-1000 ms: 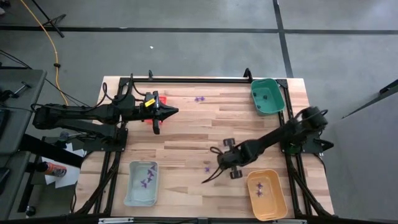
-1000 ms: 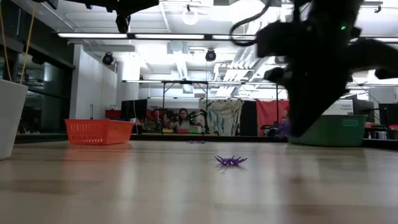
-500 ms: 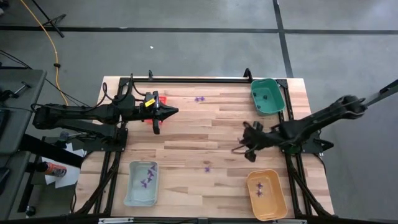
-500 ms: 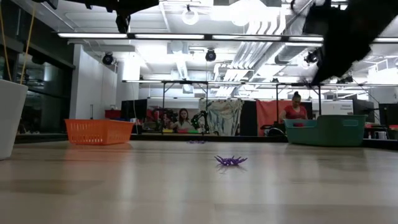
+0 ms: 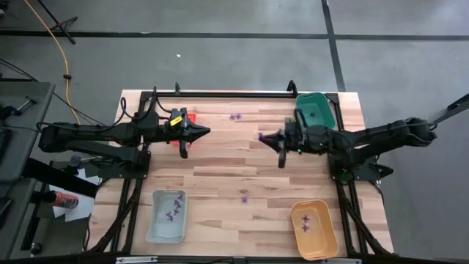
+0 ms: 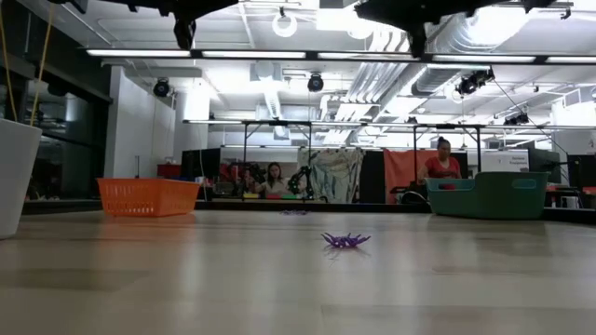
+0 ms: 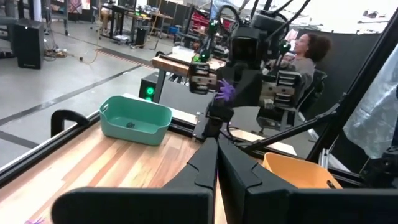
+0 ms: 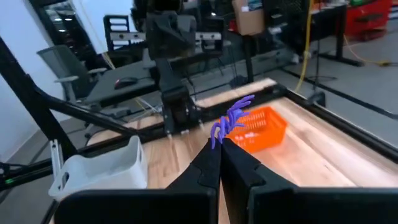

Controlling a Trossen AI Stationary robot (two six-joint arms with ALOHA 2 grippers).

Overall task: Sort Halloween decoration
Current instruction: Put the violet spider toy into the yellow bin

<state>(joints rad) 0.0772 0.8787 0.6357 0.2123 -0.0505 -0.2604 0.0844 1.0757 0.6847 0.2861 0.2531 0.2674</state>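
Observation:
The Halloween decoration shows as small purple spider-like pieces. One (image 5: 244, 198) lies on the table's middle, also in the low view (image 6: 345, 241). Another (image 5: 234, 116) lies near the far edge. More lie in the pale blue tray (image 5: 167, 216) and the orange tray (image 5: 314, 229). My right gripper (image 5: 262, 137) hangs level high over the table's middle, pointing left, shut on a purple piece (image 8: 231, 121). My left gripper (image 5: 207, 132) faces it from the left, level and shut on nothing. My right gripper pinches the purple piece by its lower end (image 8: 217, 135) between the free ends of its two fingers. The fingers lie level and point toward the table's left edge. The piece sticks up and forward past the tips, lifted well clear of the table.
A green tray (image 5: 315, 111) stands at the far right corner, partly under my right arm. A red-orange tray (image 5: 189, 117) sits at the far left beneath my left arm. People stand in the room beyond the far edge (image 6: 443, 163).
My right gripper has risen from low over the table's near middle. It has swung toward the far edge and tipped from pointing down to level, staying shut. The purple piece on the table's middle has kept its place.

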